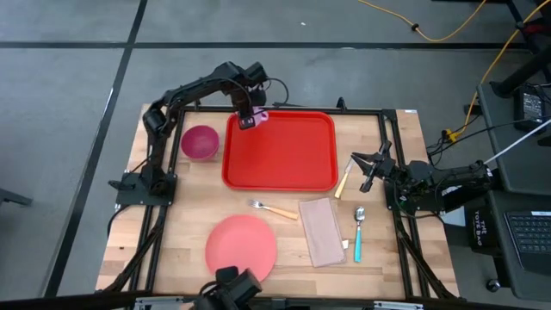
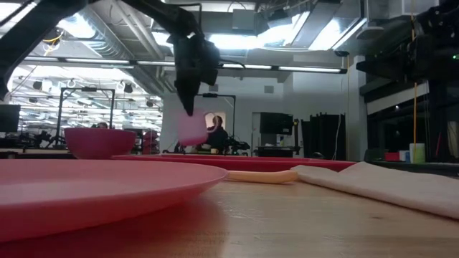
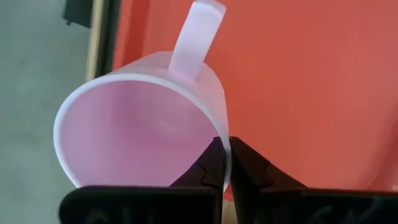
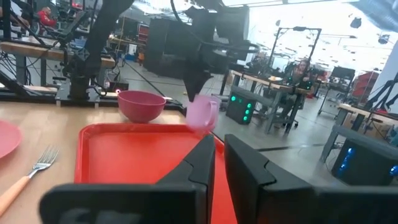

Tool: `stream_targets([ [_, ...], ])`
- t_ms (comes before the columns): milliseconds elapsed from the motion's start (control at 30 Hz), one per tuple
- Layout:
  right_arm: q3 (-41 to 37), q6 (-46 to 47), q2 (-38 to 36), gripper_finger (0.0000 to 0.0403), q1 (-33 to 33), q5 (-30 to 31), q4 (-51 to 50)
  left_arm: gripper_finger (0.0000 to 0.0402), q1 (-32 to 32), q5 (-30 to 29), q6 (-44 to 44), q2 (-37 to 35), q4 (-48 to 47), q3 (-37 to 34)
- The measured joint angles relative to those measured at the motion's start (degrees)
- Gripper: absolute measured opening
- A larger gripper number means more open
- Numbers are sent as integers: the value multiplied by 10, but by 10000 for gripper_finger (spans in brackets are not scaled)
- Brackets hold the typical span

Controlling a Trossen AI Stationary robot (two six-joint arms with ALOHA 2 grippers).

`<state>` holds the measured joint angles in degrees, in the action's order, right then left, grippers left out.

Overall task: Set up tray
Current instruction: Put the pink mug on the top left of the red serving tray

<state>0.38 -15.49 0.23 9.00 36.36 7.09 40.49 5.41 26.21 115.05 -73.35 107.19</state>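
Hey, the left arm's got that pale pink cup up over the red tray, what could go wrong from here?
1. The left gripper pinches only the rim wall of the translucent pale pink plastic cup, so the cup may slip or swing.
2. The cup hangs over the far left corner of the large bright red plastic tray; released there, it might catch the raised rim and tip.
3. The dark pink bowl sits just beside that corner and could get bumped.

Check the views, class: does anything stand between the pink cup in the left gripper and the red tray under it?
Nothing visible does. The left gripper pinches the pink cup's rim above a bare corner of the tray.
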Motion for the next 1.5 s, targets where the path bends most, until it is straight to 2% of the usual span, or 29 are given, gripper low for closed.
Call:
stream_targets([
  [400,0,-14,0,42,0,0,0,2,-2,-3,-30,20,-18,11],
  [600,0,17,0,42,0,0,-1,2,-4,-9,-60,35,-13,11],
  [900,0,35,0,42,0,0,-1,2,-11,-11,-61,70,-5,11],
  [1133,0,49,0,42,0,0,-1,2,-12,-47,-88,77,-3,11],
  [1500,0,49,0,42,0,0,-2,6,-11,-34,-130,77,-3,11],
])
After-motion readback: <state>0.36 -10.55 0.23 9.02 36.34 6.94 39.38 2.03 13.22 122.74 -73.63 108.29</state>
